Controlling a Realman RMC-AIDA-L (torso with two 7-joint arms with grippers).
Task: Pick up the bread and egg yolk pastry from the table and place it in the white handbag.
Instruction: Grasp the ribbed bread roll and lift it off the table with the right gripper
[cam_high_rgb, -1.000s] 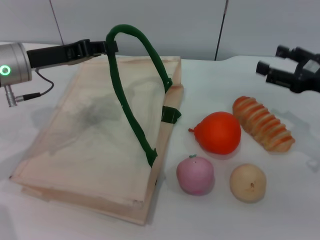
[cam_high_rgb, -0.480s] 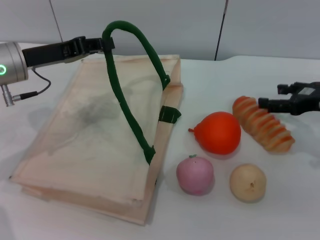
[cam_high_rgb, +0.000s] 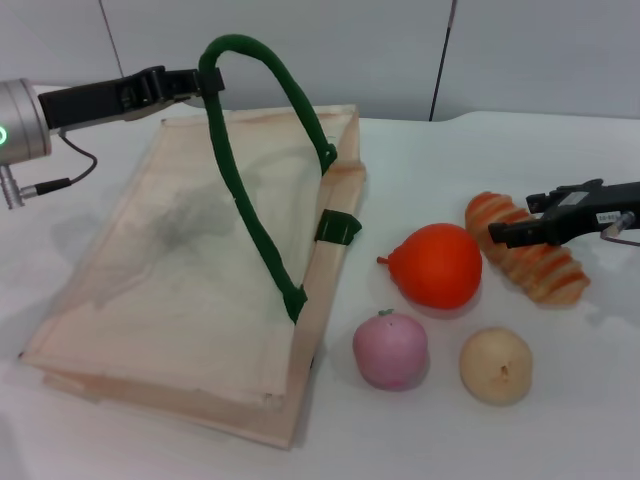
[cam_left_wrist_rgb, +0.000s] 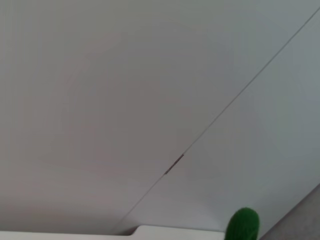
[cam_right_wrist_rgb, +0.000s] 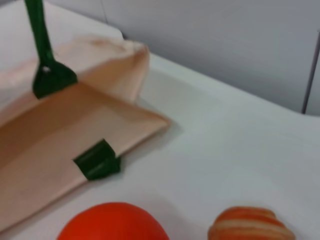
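R hand (cam_high_rgb: 512, 232) over bread (cam_high_rgb: 527, 250), L hand (cam_high_rgb: 207, 85) lifting handle (cam_high_rgb: 245, 170)

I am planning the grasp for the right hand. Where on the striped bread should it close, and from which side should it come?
Probably the middle of the bread, from above, fingers closing across its narrow width. The loaf lies flat and slanted on the table, the orange fruit close on one side. The right hand is already at its middle; the left hand holds up the handbag handle.
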